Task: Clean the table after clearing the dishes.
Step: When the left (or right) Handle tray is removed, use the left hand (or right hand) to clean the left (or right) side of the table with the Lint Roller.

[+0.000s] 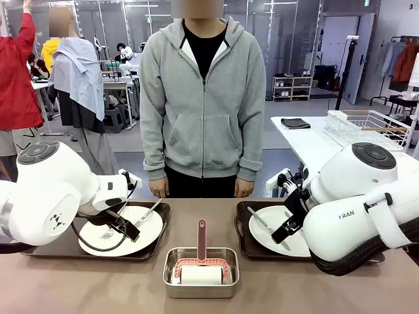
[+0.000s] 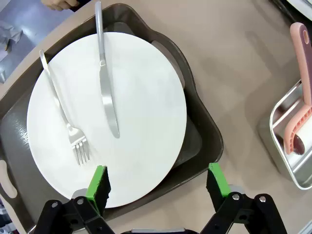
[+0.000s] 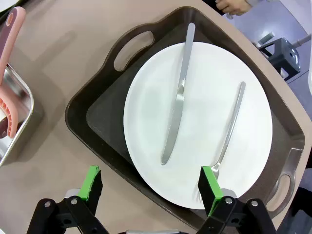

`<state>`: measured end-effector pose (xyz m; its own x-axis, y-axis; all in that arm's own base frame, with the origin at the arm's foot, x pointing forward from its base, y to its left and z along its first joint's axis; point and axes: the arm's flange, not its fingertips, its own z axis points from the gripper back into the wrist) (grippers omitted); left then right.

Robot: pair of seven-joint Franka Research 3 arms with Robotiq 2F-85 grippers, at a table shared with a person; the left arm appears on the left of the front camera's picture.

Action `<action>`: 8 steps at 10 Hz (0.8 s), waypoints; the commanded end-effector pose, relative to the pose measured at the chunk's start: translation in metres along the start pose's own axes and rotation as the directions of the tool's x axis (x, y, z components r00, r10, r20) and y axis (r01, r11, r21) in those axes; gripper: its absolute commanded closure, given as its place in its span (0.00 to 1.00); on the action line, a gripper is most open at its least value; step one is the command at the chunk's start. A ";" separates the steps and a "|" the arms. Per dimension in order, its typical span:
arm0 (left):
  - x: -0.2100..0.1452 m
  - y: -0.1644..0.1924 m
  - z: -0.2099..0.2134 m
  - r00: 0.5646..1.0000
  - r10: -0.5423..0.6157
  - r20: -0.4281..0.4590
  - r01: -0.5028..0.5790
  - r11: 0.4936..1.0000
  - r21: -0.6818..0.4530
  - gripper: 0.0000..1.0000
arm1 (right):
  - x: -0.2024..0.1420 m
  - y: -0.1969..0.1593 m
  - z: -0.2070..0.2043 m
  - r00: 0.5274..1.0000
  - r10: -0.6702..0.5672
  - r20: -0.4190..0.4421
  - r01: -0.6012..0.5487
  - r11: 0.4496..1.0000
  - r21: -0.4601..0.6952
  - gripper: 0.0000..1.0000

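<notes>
On the brown table, the left gripper hangs wide open and empty above the left plate on its tray; the right gripper likewise above the right plate.

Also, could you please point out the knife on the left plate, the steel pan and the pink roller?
knife (image 2: 108, 102), left wrist view, on its blade.
steel pan (image 1: 201, 292), front view, on its near wall.
pink roller (image 1: 201, 237), front view, on its handle.
</notes>
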<state>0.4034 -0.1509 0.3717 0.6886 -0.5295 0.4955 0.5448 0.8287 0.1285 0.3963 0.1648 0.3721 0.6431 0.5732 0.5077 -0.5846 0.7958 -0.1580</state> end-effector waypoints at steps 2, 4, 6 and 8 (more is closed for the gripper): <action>0.000 0.000 0.000 1.000 0.000 0.000 0.000 1.000 0.000 0.00 | 0.000 0.000 0.000 1.000 0.000 0.000 0.000 1.000 0.000 0.00; 0.000 0.000 0.000 1.000 0.000 0.000 0.000 1.000 0.000 0.00 | 0.000 0.000 0.000 1.000 0.000 0.000 0.000 1.000 0.000 0.00; 0.000 0.000 0.000 1.000 0.000 0.000 0.000 1.000 0.000 0.00 | 0.000 0.000 0.000 1.000 0.000 0.000 0.000 1.000 0.000 0.00; 0.000 0.000 0.000 1.000 0.000 0.000 0.000 1.000 0.000 0.00 | 0.000 0.000 0.000 1.000 0.000 0.000 0.000 1.000 0.000 0.00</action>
<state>0.4033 -0.1512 0.3717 0.6881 -0.5301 0.4954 0.5454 0.8282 0.1287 0.3965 0.1642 0.3721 0.6432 0.5733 0.5075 -0.5842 0.7960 -0.1587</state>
